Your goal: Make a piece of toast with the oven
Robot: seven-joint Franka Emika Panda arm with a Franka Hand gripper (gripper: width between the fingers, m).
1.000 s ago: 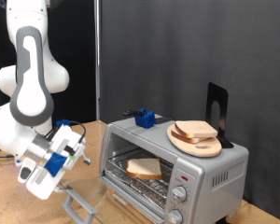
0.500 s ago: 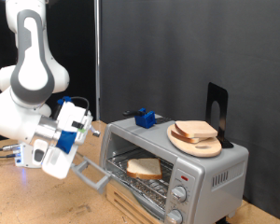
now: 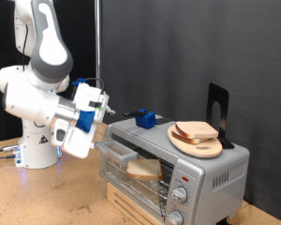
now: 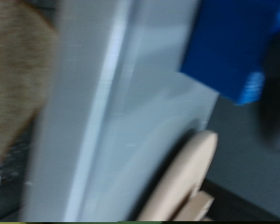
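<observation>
The silver toaster oven (image 3: 214, 167) stands on a wooden board at the exterior view's bottom right. The piece of toast (image 3: 143, 170) lies on the wire rack inside, seen through the glass door (image 3: 129, 165), which stands almost upright against the oven's front. My gripper (image 3: 103, 134) is at the door's upper edge, by the oven's top corner on the exterior view's left. Its fingertips show beyond the hand. The wrist view is blurred and close on the oven's silver top (image 4: 131, 121); no fingers show there.
A round wooden plate (image 3: 196, 143) with other bread slices (image 3: 196, 131) sits on the oven's top, and shows in the wrist view (image 4: 182, 182). A small blue object (image 3: 145, 119) and a black stand (image 3: 218, 111) also sit up there. The robot's base (image 3: 33, 141) stands at the left.
The oven door hung open and low a second ago. My gripper has swung up and to the exterior view's right, and the door has risen with it to nearly closed.
</observation>
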